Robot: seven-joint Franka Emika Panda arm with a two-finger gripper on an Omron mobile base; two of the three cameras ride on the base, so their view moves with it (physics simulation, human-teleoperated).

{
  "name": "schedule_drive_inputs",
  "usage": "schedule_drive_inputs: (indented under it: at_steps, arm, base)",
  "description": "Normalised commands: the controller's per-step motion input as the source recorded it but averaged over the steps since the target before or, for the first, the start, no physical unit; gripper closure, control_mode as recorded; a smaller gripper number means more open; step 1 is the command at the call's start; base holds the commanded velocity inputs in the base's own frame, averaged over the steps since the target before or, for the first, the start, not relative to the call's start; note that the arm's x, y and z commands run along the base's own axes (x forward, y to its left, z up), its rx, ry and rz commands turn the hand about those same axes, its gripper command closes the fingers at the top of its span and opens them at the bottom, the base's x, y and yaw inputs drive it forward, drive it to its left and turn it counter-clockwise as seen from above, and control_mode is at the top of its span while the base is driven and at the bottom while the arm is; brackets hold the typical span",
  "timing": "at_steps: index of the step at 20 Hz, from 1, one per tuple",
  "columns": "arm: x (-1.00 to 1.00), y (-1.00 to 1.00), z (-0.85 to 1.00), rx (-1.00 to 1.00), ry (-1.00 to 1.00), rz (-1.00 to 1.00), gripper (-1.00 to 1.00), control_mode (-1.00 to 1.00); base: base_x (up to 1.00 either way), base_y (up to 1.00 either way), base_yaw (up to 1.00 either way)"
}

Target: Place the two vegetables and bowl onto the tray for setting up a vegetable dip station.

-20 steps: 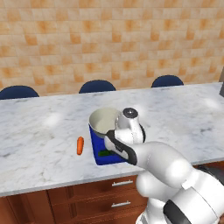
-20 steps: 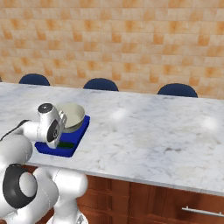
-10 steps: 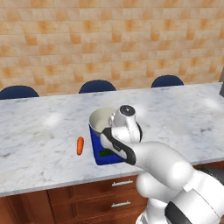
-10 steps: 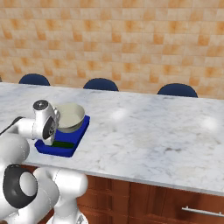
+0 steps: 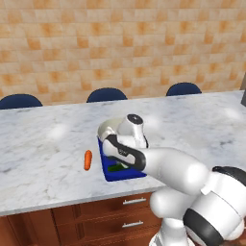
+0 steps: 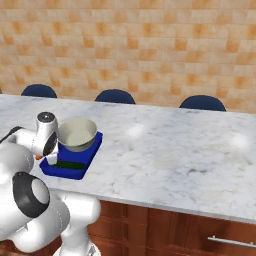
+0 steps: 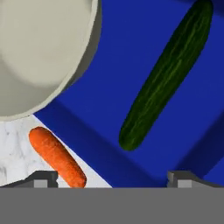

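- Gripper spread wide, holding nothing, hanging over the near part of the tray.
- Cucumber lying flat inside the blue tray, slanting from 7 o'clock to 1 o'clock in the hand view, apart from the bowl.
- Bowl standing upright on the tray, at 10 o'clock from the cucumber in the hand view.
- Carrot lying on the marble counter, at 9 o'clock from the tray in the left base view, near its rim, not touching.
- Tray near the front counter edge.
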Motion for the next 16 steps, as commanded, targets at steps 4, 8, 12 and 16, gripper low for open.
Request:
schedule_drive_inputs:
  at_steps: [4, 8, 12, 16]
  arm:
    - [-0.01, 0.73, 0.10, -0.06, 0.04, 0.32, -1.00, -1.00]
    - [0.13, 0.70, 0.07, -0.15, 0.15, 0.16, -1.00, -1.00]
    - [0.11, 0.50, -0.08, -0.18, 0.00, 0.10, -1.00, -1.00]
    - [0.43, 0.56, -0.03, -0.18, -0.08, 0.01, -1.00, -1.00]
  base:
    - [0.00, 0.00, 0.00]
    - [0.00, 0.00, 0.00]
    - [0.00, 0.00, 0.00]
    - [0.00, 0.00, 0.00]
